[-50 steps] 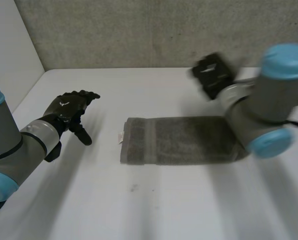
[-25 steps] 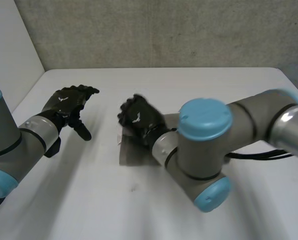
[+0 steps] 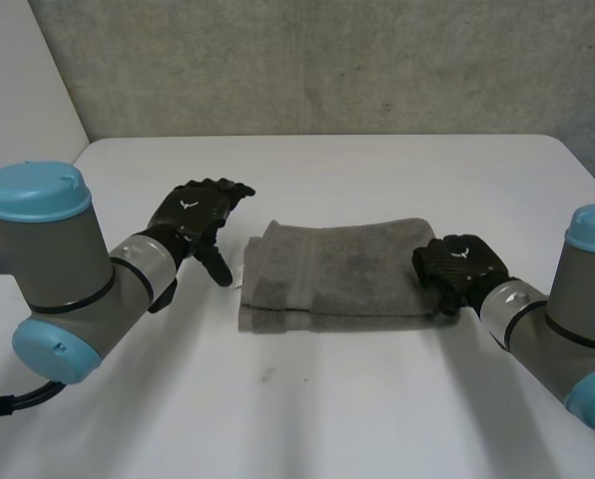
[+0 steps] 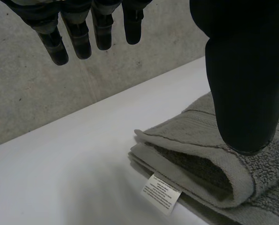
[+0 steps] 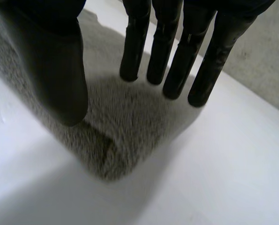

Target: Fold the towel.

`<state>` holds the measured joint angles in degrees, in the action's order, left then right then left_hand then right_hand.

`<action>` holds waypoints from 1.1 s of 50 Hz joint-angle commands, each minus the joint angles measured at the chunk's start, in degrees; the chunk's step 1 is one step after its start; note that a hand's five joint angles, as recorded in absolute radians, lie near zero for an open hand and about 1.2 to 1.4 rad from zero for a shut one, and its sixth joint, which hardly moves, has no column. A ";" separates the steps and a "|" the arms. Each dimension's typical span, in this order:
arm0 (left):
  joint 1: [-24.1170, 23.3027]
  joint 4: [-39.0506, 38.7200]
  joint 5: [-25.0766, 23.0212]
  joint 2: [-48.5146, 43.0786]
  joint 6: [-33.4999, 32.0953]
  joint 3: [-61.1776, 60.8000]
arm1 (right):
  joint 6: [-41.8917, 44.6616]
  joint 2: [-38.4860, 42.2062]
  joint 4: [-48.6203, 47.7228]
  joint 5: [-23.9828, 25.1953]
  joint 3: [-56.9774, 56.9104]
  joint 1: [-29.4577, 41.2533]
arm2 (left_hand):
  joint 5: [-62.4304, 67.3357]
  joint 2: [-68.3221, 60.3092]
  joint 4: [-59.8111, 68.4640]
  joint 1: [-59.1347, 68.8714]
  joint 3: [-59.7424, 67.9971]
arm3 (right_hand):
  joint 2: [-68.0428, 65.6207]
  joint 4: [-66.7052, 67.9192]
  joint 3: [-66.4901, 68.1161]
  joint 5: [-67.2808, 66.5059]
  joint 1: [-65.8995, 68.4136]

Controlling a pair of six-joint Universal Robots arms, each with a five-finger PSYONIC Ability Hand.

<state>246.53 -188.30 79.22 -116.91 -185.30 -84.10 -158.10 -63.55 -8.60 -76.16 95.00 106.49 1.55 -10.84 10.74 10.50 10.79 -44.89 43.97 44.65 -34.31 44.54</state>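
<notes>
A grey towel (image 3: 327, 277) lies folded into a long strip across the middle of the white table, with a white label (image 3: 242, 274) at its left end. My left hand (image 3: 200, 214) hovers open just left of that end, fingers straight. In the left wrist view its thumb (image 4: 245, 84) hangs above the towel's layered end (image 4: 200, 159) and the label (image 4: 161, 192). My right hand (image 3: 455, 263) is over the towel's right end. In the right wrist view its fingers (image 5: 172, 56) point straight down above the towel (image 5: 130, 122), thumb apart, holding nothing.
The table (image 3: 327, 409) is bare white around the towel. A grey concrete wall (image 3: 327, 60) runs along the table's far edge, and a white wall (image 3: 18, 90) stands at the left. The table's right corner (image 3: 567, 150) lies beyond my right arm.
My right hand swung from the back right to the towel's left end, then to its right end. My left hand moved right, closer to the towel. The towel's right end now sits further left.
</notes>
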 commanded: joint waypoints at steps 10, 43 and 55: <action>0.88 0.30 -0.03 6.08 0.38 -3.79 | 8.95 4.32 -1.51 -3.46 -10.69 0.64 | 0.69 -1.39 1.49 1.73 1.44 | -35.11 36.03 35.35 -35.69 35.46; 2.12 0.12 3.83 6.36 8.45 4.37 | -9.22 6.97 3.79 -0.12 -32.09 20.96 | 1.36 -2.06 2.16 2.40 2.11 | 34.89 -33.97 -34.65 34.31 -34.54; -7.81 6.62 4.97 -10.76 15.32 16.23 | -21.36 12.02 10.87 -3.73 -32.57 11.28 | 3.71 -4.42 4.52 4.76 4.47 | 34.89 -33.97 -34.65 34.31 -34.54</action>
<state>244.41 -186.28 82.98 -117.18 -171.83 -73.98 -173.35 -58.32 -3.85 -78.43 66.68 121.46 2.17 -12.38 12.38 12.25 12.41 -14.30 14.69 13.86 -3.53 13.59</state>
